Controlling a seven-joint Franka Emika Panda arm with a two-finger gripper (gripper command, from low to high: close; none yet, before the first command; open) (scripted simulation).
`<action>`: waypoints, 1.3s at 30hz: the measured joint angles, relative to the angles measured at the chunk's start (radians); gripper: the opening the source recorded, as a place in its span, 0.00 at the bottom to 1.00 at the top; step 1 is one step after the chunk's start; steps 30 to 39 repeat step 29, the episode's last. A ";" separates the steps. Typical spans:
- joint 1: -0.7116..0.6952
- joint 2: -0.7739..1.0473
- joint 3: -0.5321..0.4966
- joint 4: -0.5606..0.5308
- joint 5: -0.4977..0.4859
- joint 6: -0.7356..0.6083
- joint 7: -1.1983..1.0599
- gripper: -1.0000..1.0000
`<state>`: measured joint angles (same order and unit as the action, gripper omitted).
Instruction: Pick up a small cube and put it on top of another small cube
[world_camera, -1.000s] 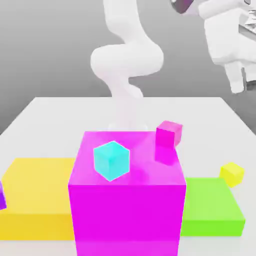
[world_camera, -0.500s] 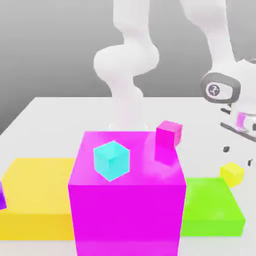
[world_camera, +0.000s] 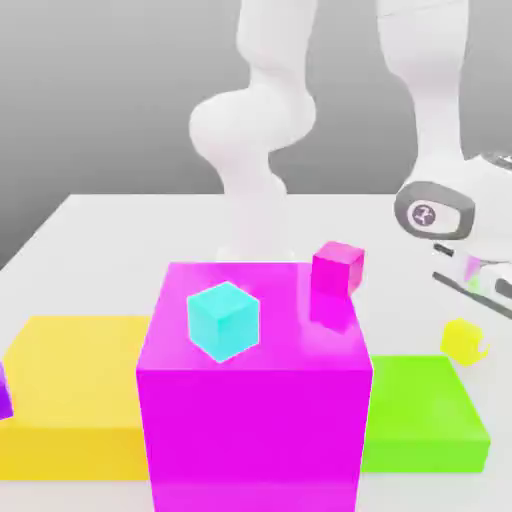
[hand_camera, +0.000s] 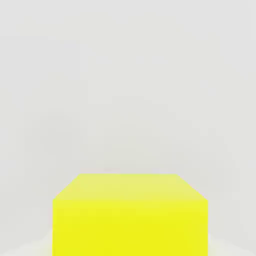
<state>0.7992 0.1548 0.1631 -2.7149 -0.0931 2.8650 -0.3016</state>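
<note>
A small yellow cube (world_camera: 462, 340) rests on the white table at the exterior view's right, beside the green slab. My gripper (world_camera: 470, 318) has come down over it from above, with the hand (world_camera: 440, 215) tilted just over the cube, and it is shut on the cube. In the hand view the yellow cube (hand_camera: 130, 215) sits very close, centred under the hand. A small magenta cube (world_camera: 337, 268) stands on the back right corner of the big magenta block. A small cyan cube (world_camera: 222, 320) sits on top of that block.
A big magenta block (world_camera: 250, 420) fills the front middle. A low yellow slab (world_camera: 70, 390) lies to its left and a low green slab (world_camera: 420, 410) to its right. The arm's base column (world_camera: 255, 150) rises behind. A purple corner (world_camera: 3, 400) shows at the left edge.
The hand has dropped from the upper right down onto the yellow cube and its fingers have closed. The yellow cube has shifted slightly. The other cubes have not moved.
</note>
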 joint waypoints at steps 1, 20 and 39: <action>-0.003 -0.036 0.007 -0.006 0.024 -0.029 -0.017 0.00; -0.399 -0.720 -0.218 0.123 0.057 -0.839 0.263 0.00; -0.444 -0.712 -0.238 0.019 0.051 -0.728 0.288 1.00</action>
